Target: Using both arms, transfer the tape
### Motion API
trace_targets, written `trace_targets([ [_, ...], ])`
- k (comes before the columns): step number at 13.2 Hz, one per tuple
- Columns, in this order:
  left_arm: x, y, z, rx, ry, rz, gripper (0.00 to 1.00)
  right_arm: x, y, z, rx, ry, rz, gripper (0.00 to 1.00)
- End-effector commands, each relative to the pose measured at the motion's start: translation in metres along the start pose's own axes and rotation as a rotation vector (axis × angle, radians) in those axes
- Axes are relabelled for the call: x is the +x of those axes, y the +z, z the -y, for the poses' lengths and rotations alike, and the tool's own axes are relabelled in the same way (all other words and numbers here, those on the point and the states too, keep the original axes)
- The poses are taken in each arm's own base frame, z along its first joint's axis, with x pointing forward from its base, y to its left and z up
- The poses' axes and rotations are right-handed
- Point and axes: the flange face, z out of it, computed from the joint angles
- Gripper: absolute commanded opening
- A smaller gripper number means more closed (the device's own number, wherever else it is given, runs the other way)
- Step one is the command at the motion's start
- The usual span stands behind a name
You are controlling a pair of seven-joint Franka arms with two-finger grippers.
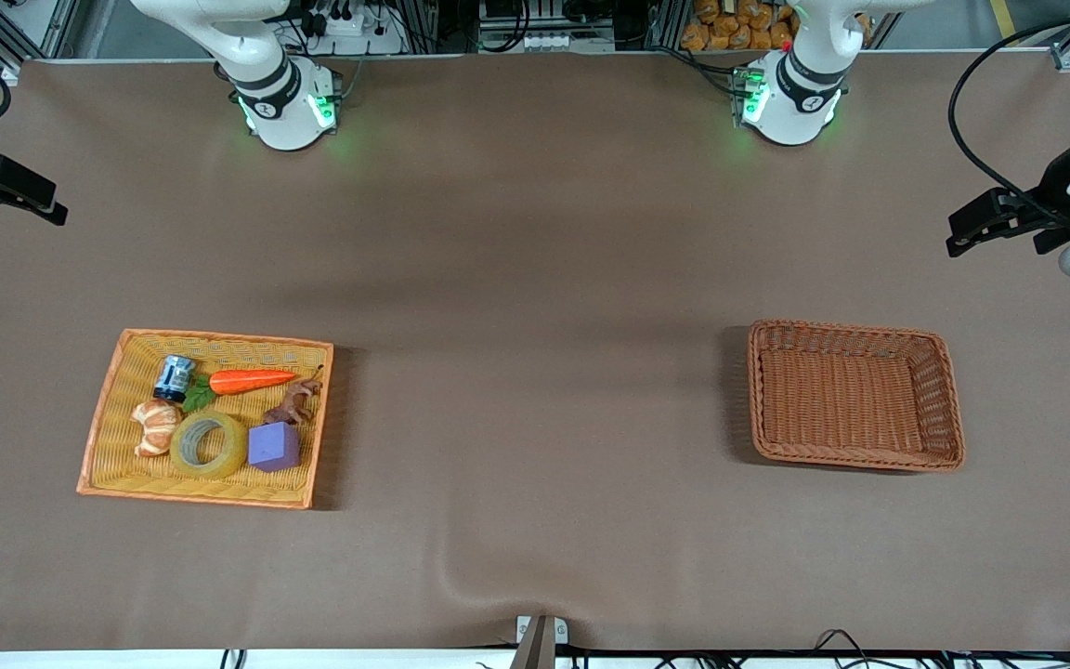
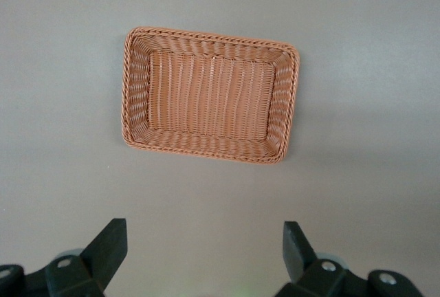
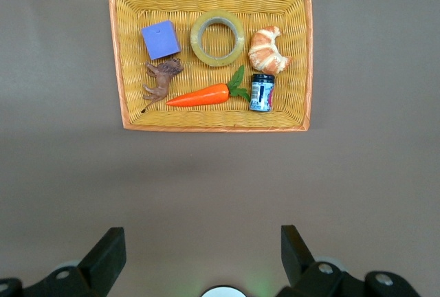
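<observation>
Nothing's started yet: the tape (image 1: 209, 445) sits in the yellow tray (image 1: 108, 409), between the croissant (image 1: 156, 426) and cube (image 1: 274, 447). Both grippers, right (image 1: 6, 190) and left (image 1: 990, 223), hang wide open, well apart from the tray. The brown basket (image 1: 948, 400) holds 0 items.

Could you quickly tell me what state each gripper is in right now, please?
Left gripper: open, holding nothing, up over the bare table near the brown basket.
Right gripper: open, holding nothing, up near the yellow tray.
</observation>
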Motion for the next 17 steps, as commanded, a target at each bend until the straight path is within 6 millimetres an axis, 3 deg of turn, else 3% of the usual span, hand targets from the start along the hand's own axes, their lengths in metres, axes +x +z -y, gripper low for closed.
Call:
trace_targets([
  [1,-0.008,-0.011,0.002,0.023,0.011,-0.007,1.0,-0.002,-0.006,0.003,0.011,0.007,-0.01,1.0],
  [8,-0.003,-0.003,0.004,0.017,-0.002,0.008,1.0,0.002,-0.006,0.009,0.01,-0.003,-0.035,1.0],
  [9,-0.003,-0.002,0.003,0.013,-0.004,0.008,1.0,0.002,-0.003,0.017,0.008,-0.02,-0.028,1.0],
  [12,0.0,0.002,0.004,0.009,0.0,0.01,1.0,0.011,0.024,0.032,0.006,-0.054,0.012,1.0],
  [13,0.0,0.0,0.005,0.011,0.011,0.007,1.0,0.021,0.033,0.037,0.004,-0.073,0.004,1.0],
  [17,0.001,0.002,0.006,0.011,0.011,0.01,1.0,0.076,0.101,0.053,-0.001,-0.218,0.01,1.0],
])
